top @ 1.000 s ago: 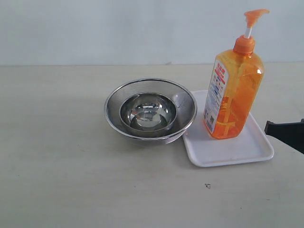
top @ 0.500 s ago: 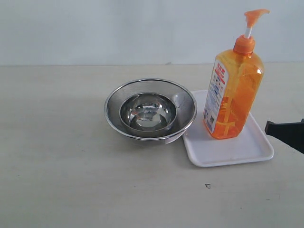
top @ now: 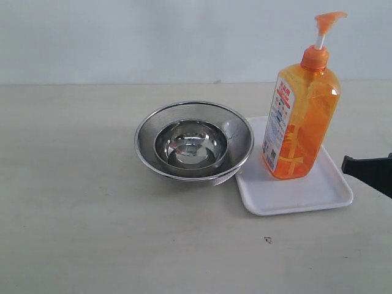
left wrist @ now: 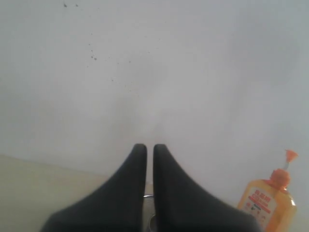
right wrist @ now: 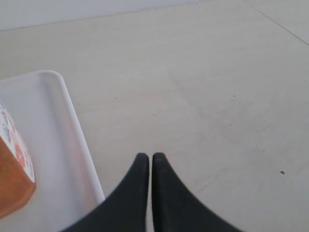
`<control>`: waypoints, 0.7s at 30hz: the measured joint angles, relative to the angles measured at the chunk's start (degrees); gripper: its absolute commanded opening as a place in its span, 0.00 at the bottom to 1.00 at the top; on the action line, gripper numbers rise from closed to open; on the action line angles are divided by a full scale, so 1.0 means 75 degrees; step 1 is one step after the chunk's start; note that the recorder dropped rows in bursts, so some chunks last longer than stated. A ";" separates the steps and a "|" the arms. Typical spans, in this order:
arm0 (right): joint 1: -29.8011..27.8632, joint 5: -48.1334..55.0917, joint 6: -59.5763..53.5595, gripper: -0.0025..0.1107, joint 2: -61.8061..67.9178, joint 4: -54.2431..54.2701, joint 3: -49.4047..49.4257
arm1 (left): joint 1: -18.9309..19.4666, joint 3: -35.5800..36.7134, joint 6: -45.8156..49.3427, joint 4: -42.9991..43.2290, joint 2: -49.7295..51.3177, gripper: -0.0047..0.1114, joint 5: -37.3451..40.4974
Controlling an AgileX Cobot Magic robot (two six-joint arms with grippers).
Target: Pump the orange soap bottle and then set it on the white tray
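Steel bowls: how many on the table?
2. A mesh strainer bowl sits left of the white tray in the exterior view; a smaller steel bowl nests inside it. More beneath could be hidden.

A pale beige bench (top: 79,202) fills the foreground under soft, even light, with a small dark speck (top: 267,239) near its front; a plain whitish wall (top: 153,37) rises behind it
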 measured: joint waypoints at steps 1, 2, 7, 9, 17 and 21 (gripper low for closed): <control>0.0000 0.0000 0.0000 0.02 0.0000 0.0000 0.0000 | 0.0000 0.0000 0.0415 -0.0423 0.0000 0.08 0.0028; 0.0000 0.0000 0.0000 0.02 0.0000 -0.0019 0.0000 | 0.0000 0.0000 0.0865 -0.0837 0.0000 0.08 0.0073; 0.0000 0.0000 0.0000 0.02 0.0000 -0.0037 0.0000 | 0.0000 0.0000 0.3270 -0.2821 0.0000 0.08 0.0522; 0.0000 0.0000 0.0000 0.02 0.0000 -0.0037 0.0000 | 0.0000 0.0000 0.3898 -0.3160 0.0000 0.08 0.0892; 0.0000 0.0000 0.0000 0.02 0.0000 -0.0037 0.0000 | 0.0000 0.0000 0.4805 -0.3338 0.0000 0.08 0.2076; 0.0000 0.0000 0.0000 0.02 0.0000 -0.0037 0.0000 | 0.0000 0.0000 0.4919 -0.3318 0.0000 0.08 0.2396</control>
